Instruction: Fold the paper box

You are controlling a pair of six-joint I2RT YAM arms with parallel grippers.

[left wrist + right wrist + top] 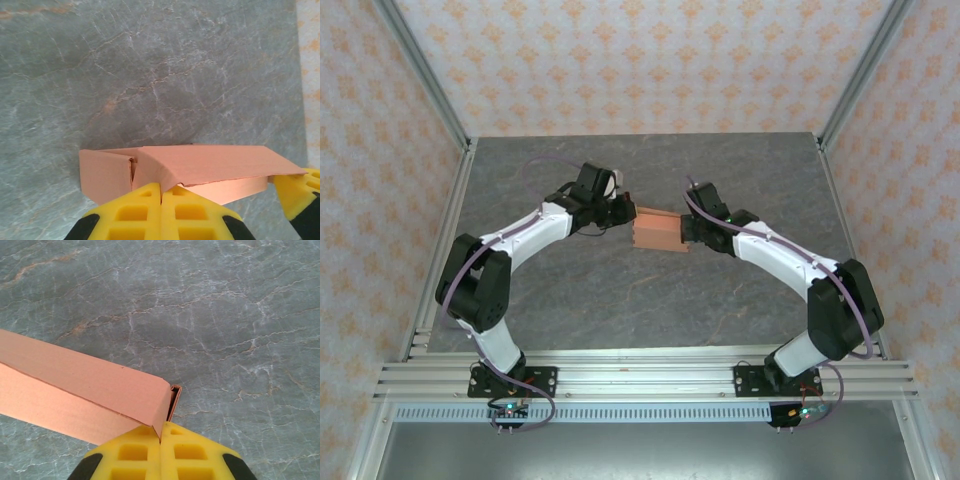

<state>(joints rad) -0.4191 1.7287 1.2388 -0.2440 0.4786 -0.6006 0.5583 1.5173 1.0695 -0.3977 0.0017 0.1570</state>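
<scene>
1. The left pincer (161, 191) has its yellow pads pressed together, pinching 1 edge of the paper box (200, 165) just ahead of its tips.
2. The right pincer (160, 434) is likewise pressed together on the box's far end corner.
3. The salmon box spans between the 2 pincers, over the grey table (620, 290), with 1 flap tilted.

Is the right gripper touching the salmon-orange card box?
Touching. The right wrist view shows the right gripper shut, with the end edge of the salmon-orange card box pinched between its yellow fingers.
</scene>
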